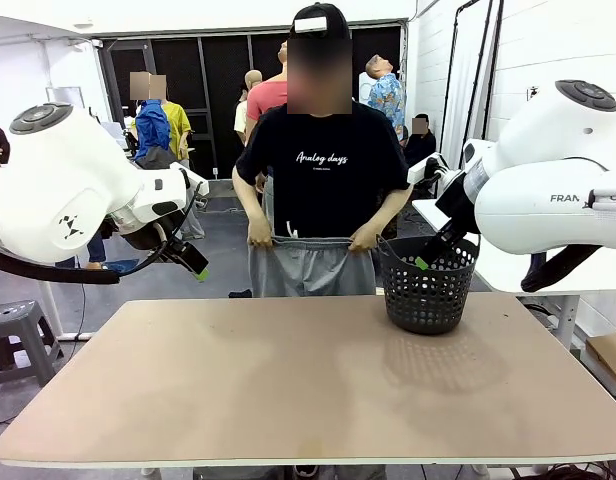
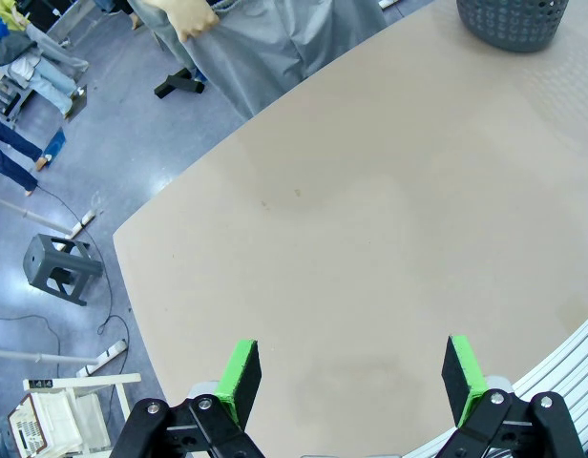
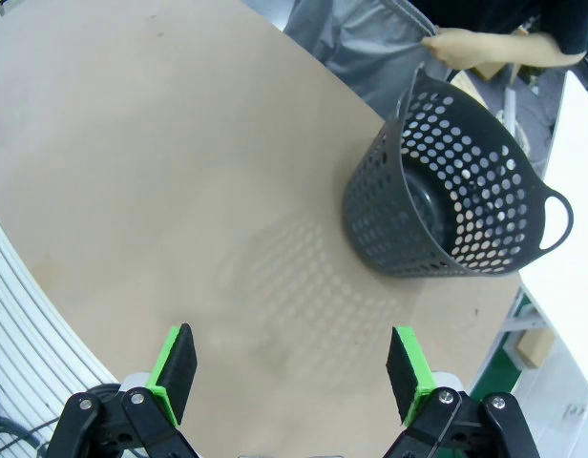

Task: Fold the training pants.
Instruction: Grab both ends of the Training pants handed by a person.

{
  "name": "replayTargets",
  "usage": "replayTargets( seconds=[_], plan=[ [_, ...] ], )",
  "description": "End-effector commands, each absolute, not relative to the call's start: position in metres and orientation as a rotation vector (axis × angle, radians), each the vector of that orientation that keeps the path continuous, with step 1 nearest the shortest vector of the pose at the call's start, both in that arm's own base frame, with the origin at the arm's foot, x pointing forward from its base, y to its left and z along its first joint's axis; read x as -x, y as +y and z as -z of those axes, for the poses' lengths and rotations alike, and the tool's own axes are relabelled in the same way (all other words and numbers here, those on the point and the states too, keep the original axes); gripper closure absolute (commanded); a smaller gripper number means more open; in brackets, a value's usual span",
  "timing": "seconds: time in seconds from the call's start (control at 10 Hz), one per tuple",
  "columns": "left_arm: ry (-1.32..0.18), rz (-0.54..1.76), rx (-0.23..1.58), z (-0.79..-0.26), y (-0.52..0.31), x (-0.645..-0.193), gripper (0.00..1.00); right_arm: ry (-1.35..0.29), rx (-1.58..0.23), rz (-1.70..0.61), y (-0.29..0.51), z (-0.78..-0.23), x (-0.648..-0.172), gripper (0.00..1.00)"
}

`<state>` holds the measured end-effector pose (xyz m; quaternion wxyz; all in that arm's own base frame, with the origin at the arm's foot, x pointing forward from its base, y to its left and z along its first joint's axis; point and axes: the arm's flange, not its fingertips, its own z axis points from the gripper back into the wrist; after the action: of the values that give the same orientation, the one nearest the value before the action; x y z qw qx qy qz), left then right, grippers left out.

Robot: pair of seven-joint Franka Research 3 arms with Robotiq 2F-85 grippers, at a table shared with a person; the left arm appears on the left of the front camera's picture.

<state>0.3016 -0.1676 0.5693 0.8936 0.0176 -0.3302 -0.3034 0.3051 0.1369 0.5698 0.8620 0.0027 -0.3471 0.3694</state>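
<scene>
Folding has not started: the pants [image 1: 310, 268] hang just beyond the far edge of the bench [image 1: 288, 380], held up by the waistband in the person's hands [image 1: 260, 238] (nothing lies flat yet). Laying out and every fold look still to do. Count: one pair of pants, one black basket [image 1: 428, 292] on the bench, two arms, the left gripper [image 2: 351, 370] and right gripper [image 3: 292, 361] both spread wide, empty.

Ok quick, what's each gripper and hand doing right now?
Left gripper: open, empty.
Right gripper: open, empty.
Person's hands: holding the training pants by the waistband.
</scene>
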Motion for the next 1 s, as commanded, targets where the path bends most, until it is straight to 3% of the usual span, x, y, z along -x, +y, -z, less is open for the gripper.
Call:
replayTargets(
  seconds=[0.0,0.9],
  plan=[
    [-0.685,0.638,-0.043,-0.5692,-0.1669,-0.3017,0.00,-0.725,-0.011,-0.774,0.1368,-0.5696,-0.3047,0.00],
    [-0.685,0.638,-0.043,-0.5692,-0.1669,-0.3017,0.00,-0.725,-0.011,-0.774,0.1368,-0.5696,-0.3047,0.00]
  ],
)
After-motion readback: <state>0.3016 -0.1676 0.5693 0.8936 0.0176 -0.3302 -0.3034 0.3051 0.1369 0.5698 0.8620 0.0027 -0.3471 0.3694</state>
